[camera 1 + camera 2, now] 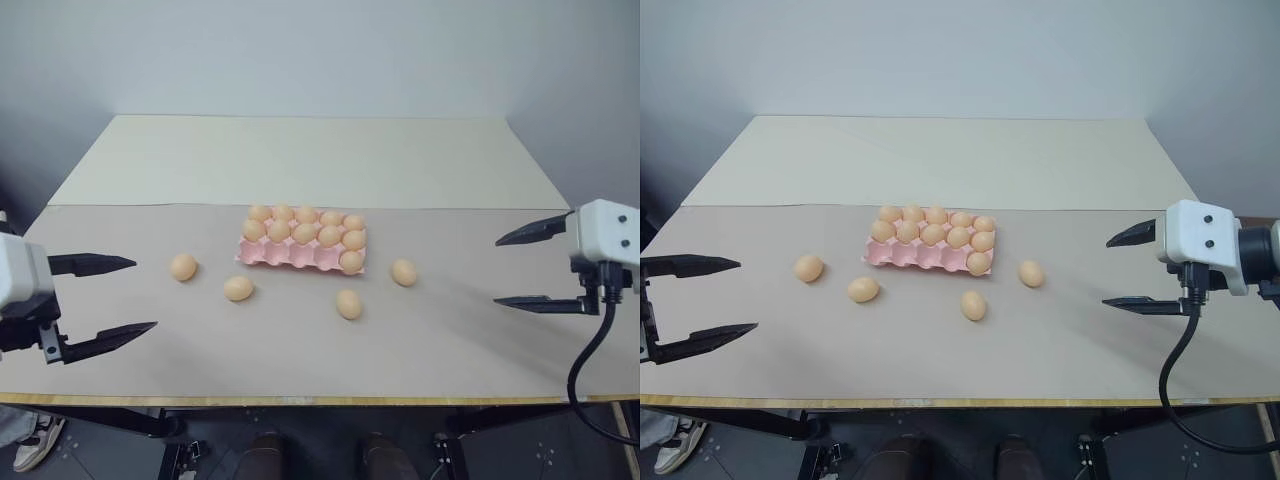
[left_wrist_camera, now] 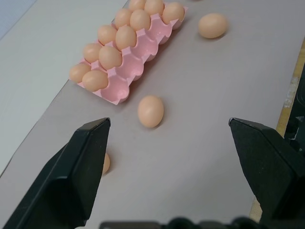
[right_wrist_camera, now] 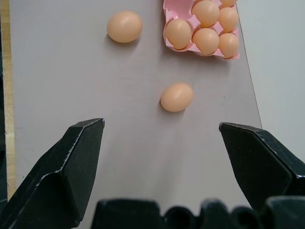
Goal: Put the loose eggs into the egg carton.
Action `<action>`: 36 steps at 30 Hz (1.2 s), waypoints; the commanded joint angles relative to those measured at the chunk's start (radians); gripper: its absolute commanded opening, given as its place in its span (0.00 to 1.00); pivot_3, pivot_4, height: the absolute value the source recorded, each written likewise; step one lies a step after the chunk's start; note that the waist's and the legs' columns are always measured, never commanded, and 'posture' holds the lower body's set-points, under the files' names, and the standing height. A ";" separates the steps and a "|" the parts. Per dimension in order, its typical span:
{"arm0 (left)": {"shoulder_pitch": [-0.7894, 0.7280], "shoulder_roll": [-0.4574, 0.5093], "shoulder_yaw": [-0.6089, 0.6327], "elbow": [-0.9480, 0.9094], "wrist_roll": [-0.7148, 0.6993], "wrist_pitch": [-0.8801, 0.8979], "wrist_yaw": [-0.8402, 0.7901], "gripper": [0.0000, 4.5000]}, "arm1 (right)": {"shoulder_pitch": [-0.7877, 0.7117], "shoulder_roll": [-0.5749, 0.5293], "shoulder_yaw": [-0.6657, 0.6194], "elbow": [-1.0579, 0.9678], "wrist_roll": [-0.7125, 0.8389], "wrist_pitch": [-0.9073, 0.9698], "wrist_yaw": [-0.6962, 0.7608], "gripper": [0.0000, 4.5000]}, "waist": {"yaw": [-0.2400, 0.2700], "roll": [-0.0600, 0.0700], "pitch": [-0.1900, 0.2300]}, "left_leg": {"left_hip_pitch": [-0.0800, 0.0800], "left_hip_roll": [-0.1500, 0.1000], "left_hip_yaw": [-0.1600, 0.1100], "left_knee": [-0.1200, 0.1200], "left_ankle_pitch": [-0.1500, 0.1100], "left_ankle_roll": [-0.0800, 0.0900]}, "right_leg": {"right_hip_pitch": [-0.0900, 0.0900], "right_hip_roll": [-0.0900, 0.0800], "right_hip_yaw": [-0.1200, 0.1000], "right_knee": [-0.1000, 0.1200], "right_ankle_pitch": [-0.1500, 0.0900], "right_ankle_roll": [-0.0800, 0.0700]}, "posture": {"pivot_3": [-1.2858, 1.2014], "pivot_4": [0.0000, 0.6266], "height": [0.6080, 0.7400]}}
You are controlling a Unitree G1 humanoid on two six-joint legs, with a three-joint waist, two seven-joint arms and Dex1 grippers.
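On the tan table (image 1: 430, 350), the pink egg carton (image 1: 290, 254) sits near the middle, roughly midway between the two arms. Its two far rows are full of eggs, and the near row holds a single egg at its right end, leaving four near cups bare.

Four loose eggs lie on the table around the near side of the carton. One egg (image 1: 183, 267) rests well to the left of the carton, and a second egg (image 1: 238, 288) lies just near the carton's left near corner. A third egg (image 1: 348, 304) sits in front of the carton's right end, and a fourth egg (image 1: 403, 272) lies just to the right of that end.

At the left edge, the left gripper (image 1: 125, 295) hangs above the table with its black fingers spread wide and nothing between them. It points toward the leftmost egg, which is the closest one to it, yet a clear stretch of table separates them. In the left wrist view that egg peeks out beside one finger (image 2: 81, 171), while the second egg (image 2: 150, 111) lies ahead between the fingers.

At the right edge, the right gripper (image 1: 515, 270) also stands wide and empty, apart from the fourth egg (image 3: 177, 97), which lies ahead between its fingers.
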 commanded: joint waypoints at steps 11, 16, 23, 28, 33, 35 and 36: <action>-0.065 0.023 0.018 0.005 -0.018 0.022 0.056 0.96 | -0.017 -0.012 -0.011 -0.001 0.004 -0.015 0.002 1.00 | 0.000 0.000 0.000 | 0.000 0.000 0.000 0.000 0.000 0.000 | 0.000 0.000 0.000 0.000 0.000 0.000 | 0.52 0.24 1.00; -0.056 0.009 0.002 0.000 -0.004 0.000 0.056 0.96 | -0.026 -0.007 0.000 0.013 0.000 -0.013 -0.005 1.00 | 0.000 0.000 0.000 | 0.000 0.000 0.000 0.000 0.000 0.000 | 0.000 0.000 0.000 0.000 0.000 0.000 | 0.52 0.24 1.00; -0.025 -0.015 -0.012 -0.011 -0.019 -0.020 0.036 0.96 | -0.076 0.026 0.048 0.061 -0.027 0.028 -0.093 1.00 | 0.000 0.000 0.000 | 0.000 0.000 0.000 0.000 0.000 0.000 | 0.000 0.000 0.000 0.000 0.000 0.000 | 0.52 0.24 1.00; -0.046 -0.003 -0.068 0.004 -0.032 -0.028 0.029 0.96 | -0.172 0.125 0.176 0.099 -0.072 0.103 -0.191 1.00 | -0.002 0.000 0.000 | 0.000 0.000 0.000 0.000 0.000 0.000 | 0.000 0.000 0.001 0.001 0.000 0.000 | 0.52 0.24 1.00; -0.081 -0.002 -0.136 0.016 -0.037 -0.047 0.018 0.96 | -0.295 0.282 0.315 0.155 -0.144 0.211 -0.306 1.00 | -0.005 0.000 0.000 | 0.000 -0.001 0.001 0.000 0.000 0.000 | -0.002 0.001 0.001 0.002 0.000 0.000 | 0.52 0.24 1.00; -0.089 -0.003 -0.154 0.018 -0.037 -0.051 0.017 0.96 | -0.322 0.323 0.354 0.166 -0.174 0.237 -0.331 1.00 | -0.004 0.000 0.000 | -0.002 -0.001 0.001 0.000 0.000 0.000 | -0.004 0.000 0.002 0.003 0.000 0.000 | 0.52 0.24 1.00; -0.092 -0.006 -0.160 0.016 -0.043 -0.048 0.017 0.96 | -0.332 0.346 0.368 0.170 -0.181 0.252 -0.343 1.00 | -0.003 0.000 0.000 | -0.003 -0.001 0.001 0.000 0.000 0.000 | -0.006 0.000 0.002 0.003 0.000 0.000 | 0.52 0.24 1.00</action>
